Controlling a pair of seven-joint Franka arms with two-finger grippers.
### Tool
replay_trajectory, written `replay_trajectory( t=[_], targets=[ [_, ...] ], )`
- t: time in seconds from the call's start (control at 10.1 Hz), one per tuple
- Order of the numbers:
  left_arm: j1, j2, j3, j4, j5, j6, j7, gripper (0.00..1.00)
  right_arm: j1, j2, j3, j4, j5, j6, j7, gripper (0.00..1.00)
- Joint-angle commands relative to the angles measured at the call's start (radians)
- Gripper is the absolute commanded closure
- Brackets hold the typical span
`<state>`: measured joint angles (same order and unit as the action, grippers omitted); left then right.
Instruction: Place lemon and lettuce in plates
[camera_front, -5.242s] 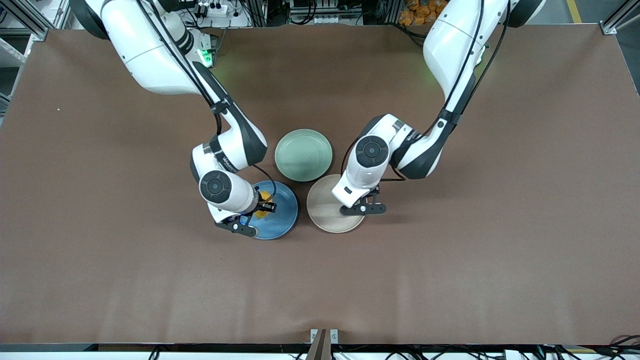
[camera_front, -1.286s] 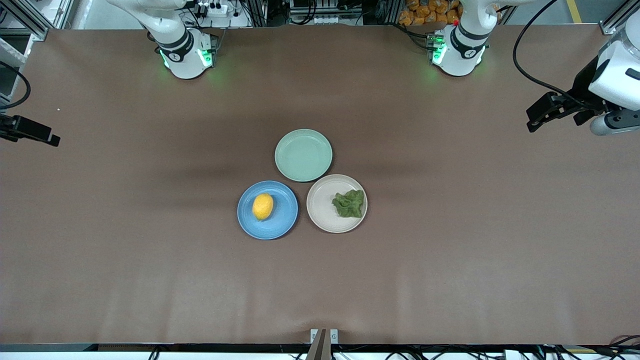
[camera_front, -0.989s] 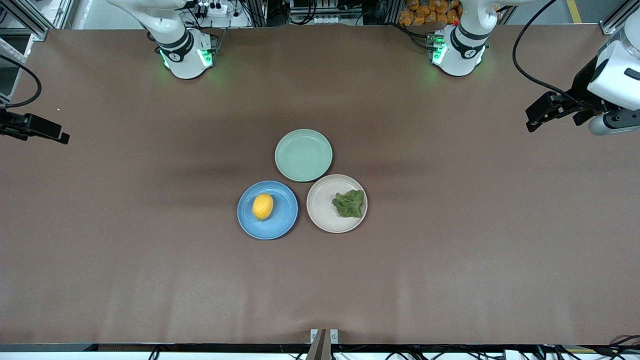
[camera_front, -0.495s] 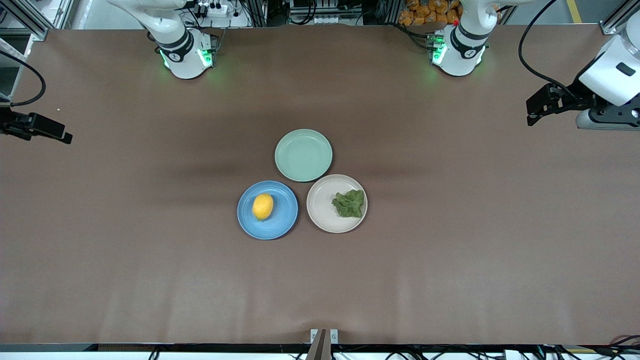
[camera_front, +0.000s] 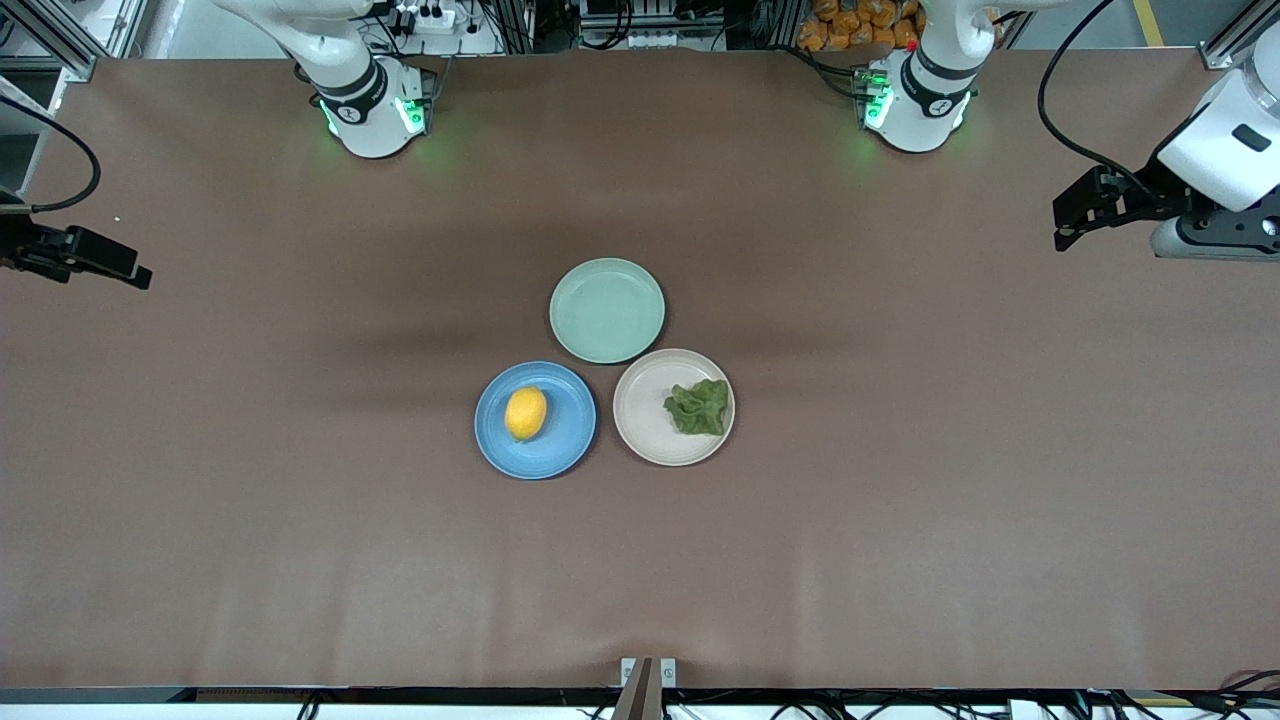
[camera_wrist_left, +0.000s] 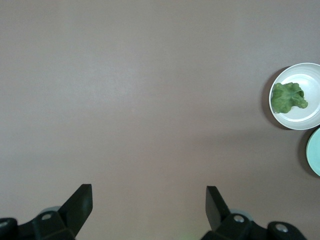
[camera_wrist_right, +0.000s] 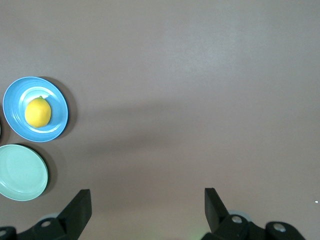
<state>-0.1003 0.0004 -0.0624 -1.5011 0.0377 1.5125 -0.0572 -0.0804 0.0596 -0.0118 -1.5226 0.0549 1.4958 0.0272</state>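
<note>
Lemon (camera_front: 526, 413) lay on the blue plate (camera_front: 560, 450), lettuce (camera_front: 698, 407) on the beige plate (camera_front: 645, 435); the job looked done. Left gripper (camera_wrist_left: 148, 201) and right gripper (camera_wrist_right: 147, 200) hung wide and empty over opposite table ends.

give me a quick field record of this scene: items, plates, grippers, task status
lemon: lying in the blue plate
lettuce: lying in the beige plate
green plate: nothing in it, farther from the front camera than the other two
left gripper: open, over bare table at the left arm's end
right gripper: open, over bare table at the right arm's end
task status: both items placed
</note>
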Motion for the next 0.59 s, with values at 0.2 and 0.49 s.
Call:
replay_trajectory(
  t=[0.2,0.49],
  targets=[
    [0.008,-0.019,0.001,-0.005,-0.035,-0.012,0.034,0.0,0.011,-0.032,0.0,-0.036,-0.001,0.017,0.011,0.0],
    [0.022,-0.017,0.001,-0.005,-0.085,-0.012,0.033,0.0,0.011,-0.032,-0.001,-0.036,-0.006,0.017,0.004,0.0]
  ],
)
